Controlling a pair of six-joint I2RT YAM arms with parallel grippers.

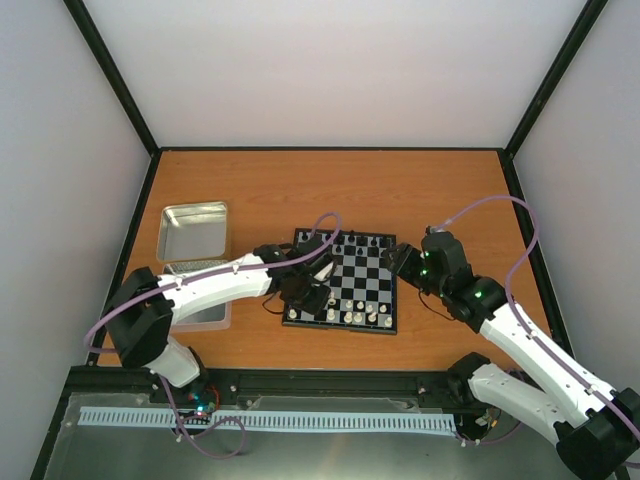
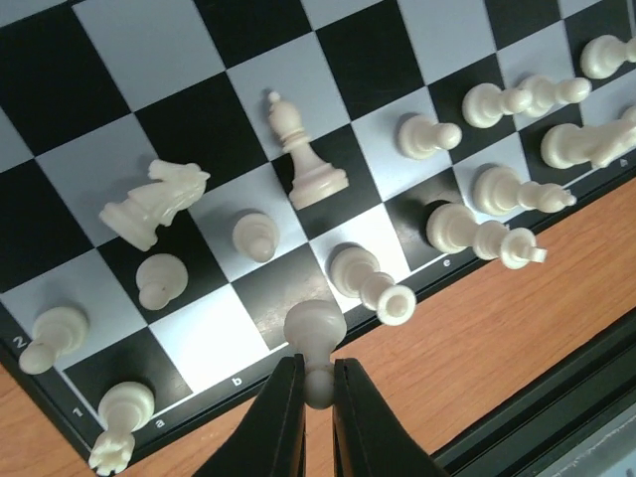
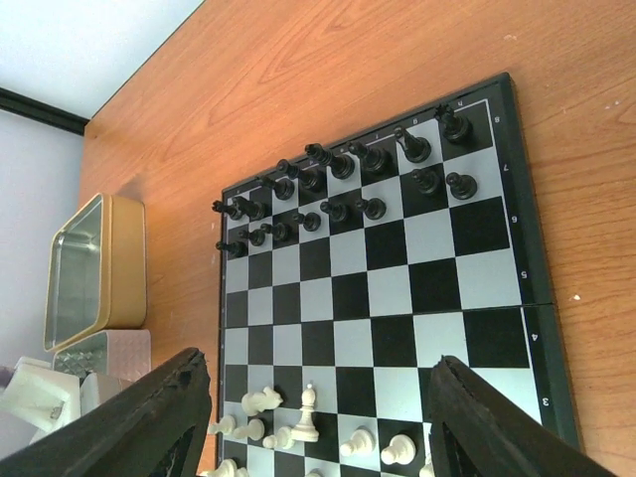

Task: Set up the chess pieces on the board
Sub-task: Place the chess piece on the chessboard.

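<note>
The board point(image 1: 374, 283) lies mid-table, with black chess pieces point(image 3: 338, 189) lined up on its two far rows and cream-white ones point(image 1: 358, 316) along the near rows. My left gripper point(image 2: 317, 376) is shut on a white pawn point(image 2: 315, 331), pinching its head, just above the board's near edge point(image 2: 199, 393) by the white side. Close by, a white bishop point(image 2: 303, 149) and a white knight point(image 2: 154, 204) lie on their sides. My right gripper point(image 3: 318, 422) hangs open above the board's right part, its fingers point(image 3: 149, 422) spread wide with nothing between them.
A shiny metal tray point(image 1: 192, 232) sits to the left of the board. A pale box point(image 1: 208, 316) lies under my left arm. Orange tabletop point(image 1: 330, 190) stretches behind the board. Black frame posts and white walls close in the table.
</note>
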